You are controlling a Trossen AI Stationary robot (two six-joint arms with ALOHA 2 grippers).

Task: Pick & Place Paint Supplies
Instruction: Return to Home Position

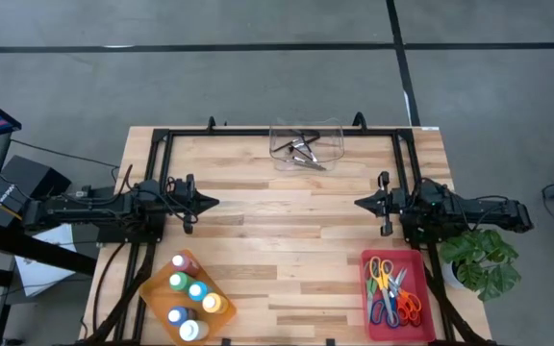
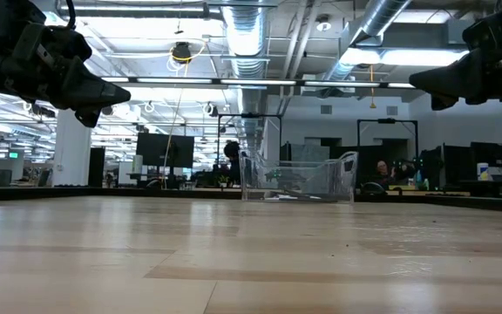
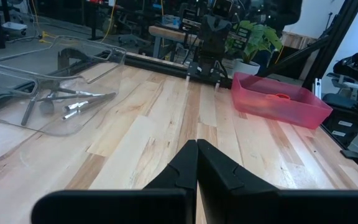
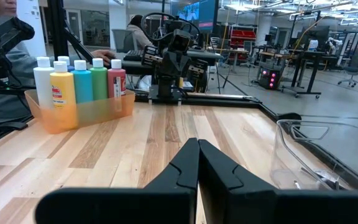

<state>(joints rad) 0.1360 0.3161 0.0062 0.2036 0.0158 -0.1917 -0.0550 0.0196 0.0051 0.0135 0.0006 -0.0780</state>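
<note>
Above the table (image 1: 287, 240), left fingers (image 1: 210, 203) and right fingers (image 1: 362, 204) hang pressed together, holding nothing.

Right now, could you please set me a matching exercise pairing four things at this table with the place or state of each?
Things:
1. paint bottles
2. scissors
3. brushes
4. left gripper

Places or states:
A. in the clear bin, midway along one table edge
B. shut and empty, above bare wood
C. in the orange bin, on the left arm's side
D. in the red bin, on the right arm's side

Pairs: 1-C, 2-D, 3-A, 4-B.
</note>
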